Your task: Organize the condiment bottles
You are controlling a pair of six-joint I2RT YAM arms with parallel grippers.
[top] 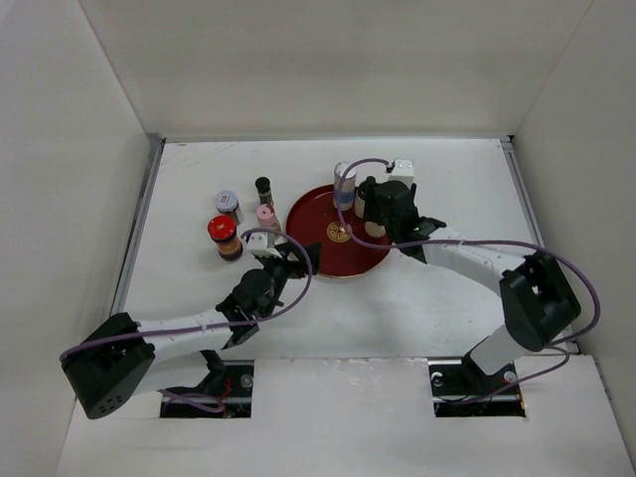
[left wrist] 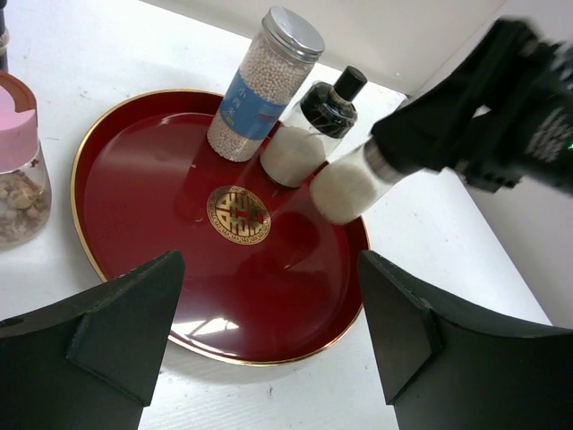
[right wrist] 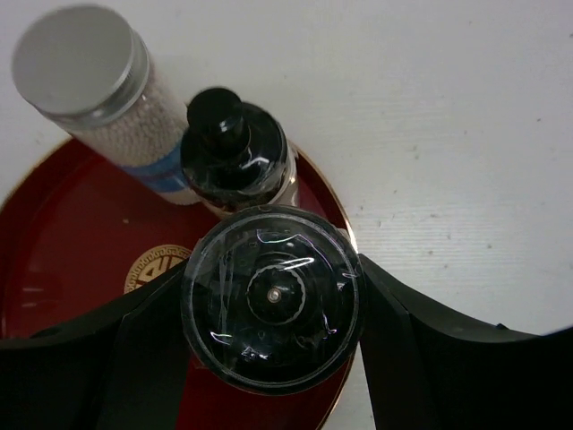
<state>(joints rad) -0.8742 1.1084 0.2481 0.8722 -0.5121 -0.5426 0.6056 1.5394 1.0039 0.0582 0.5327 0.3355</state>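
Clamping one shaker (left wrist: pixel 342 188), right gripper (right wrist: pixel 269 305) hangs by two bottles (left wrist: pixel 249 98) (left wrist: pixel 309 130) on the tray (left wrist: pixel 134 206) — four bottles (top: pixel 221 232) (top: pixel 228 202) (top: pixel 263 186) (top: pixel 266 214) outside, left gripper (left wrist: pixel 269 264) spread.

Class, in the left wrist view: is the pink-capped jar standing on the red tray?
No, the pink-capped jar stands on the white table, beside the red tray.

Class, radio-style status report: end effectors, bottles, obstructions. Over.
Left end effector open, empty. Right end effector shut on shaker, tilted over tray. Cylinder and black-topped bottle on tray. Nothing seen blocking.
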